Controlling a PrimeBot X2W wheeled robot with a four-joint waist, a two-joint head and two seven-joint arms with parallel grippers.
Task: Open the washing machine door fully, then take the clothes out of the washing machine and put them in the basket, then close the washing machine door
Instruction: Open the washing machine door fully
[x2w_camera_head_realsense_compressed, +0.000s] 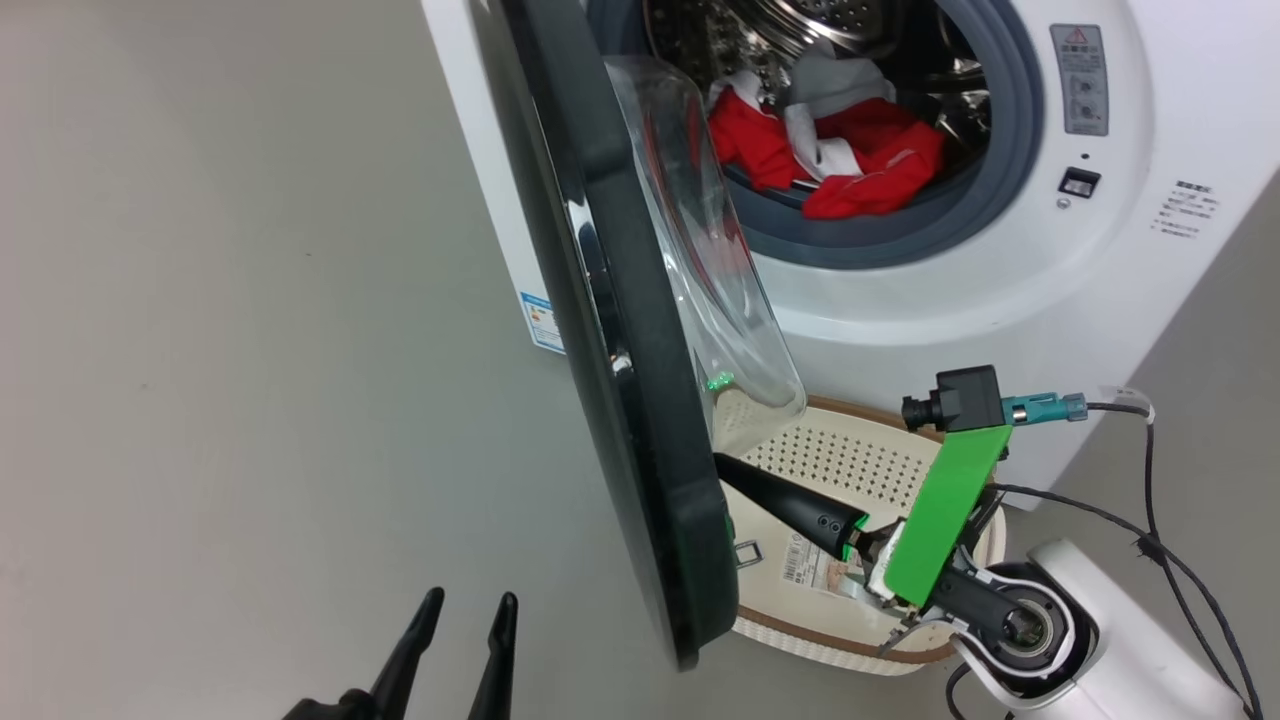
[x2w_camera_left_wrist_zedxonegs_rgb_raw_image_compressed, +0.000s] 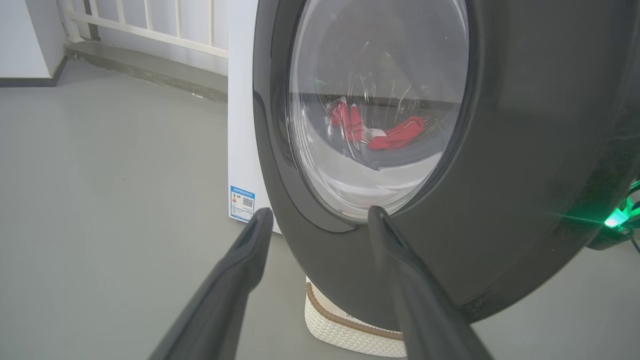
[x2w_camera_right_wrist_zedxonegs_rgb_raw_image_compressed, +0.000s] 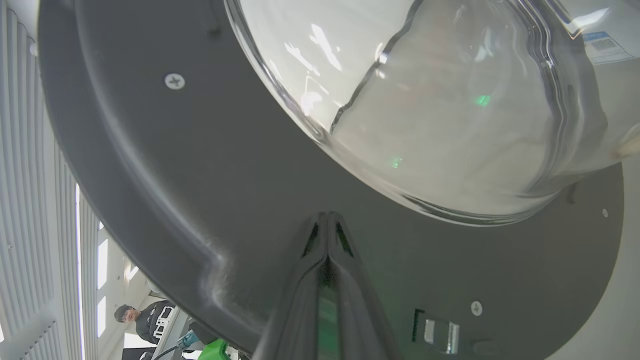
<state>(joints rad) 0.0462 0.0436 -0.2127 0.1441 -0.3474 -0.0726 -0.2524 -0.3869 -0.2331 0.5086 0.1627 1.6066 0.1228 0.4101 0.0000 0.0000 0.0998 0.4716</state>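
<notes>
Now R gripper (x2w_camera_head_realsense_compressed: 724, 462), clenched shut & empty, sets tips against inner face of the half-open washing machine door (x2w_camera_head_realsense_compressed: 620, 400), which lies to its left; L gripper (x2w_camera_head_realsense_compressed: 470, 597), spread wide, hovers outside it; clothes (x2w_camera_head_realsense_compressed: 850, 160) sit in the drum (x2w_camera_head_realsense_compressed: 860, 20)

Brightness: you have bright, even light, with only soft, faint shadows on the floor (x2w_camera_head_realsense_compressed: 250, 300).
Glare: white streaks and green specks on the glass bowl (x2w_camera_right_wrist_zedxonegs_rgb_raw_image_compressed: 425, 100) of the washing machine door (x2w_camera_right_wrist_zedxonegs_rgb_raw_image_compressed: 200, 200); a green lamp (x2w_camera_left_wrist_zedxonegs_rgb_raw_image_compressed: 614, 220) flares.
Focus: the fingers (x2w_camera_left_wrist_zedxonegs_rgb_raw_image_compressed: 225, 300) of your left gripper (x2w_camera_left_wrist_zedxonegs_rgb_raw_image_compressed: 320, 212) blur up close.
Distortion: your wrist views bow the door's rim.
</notes>
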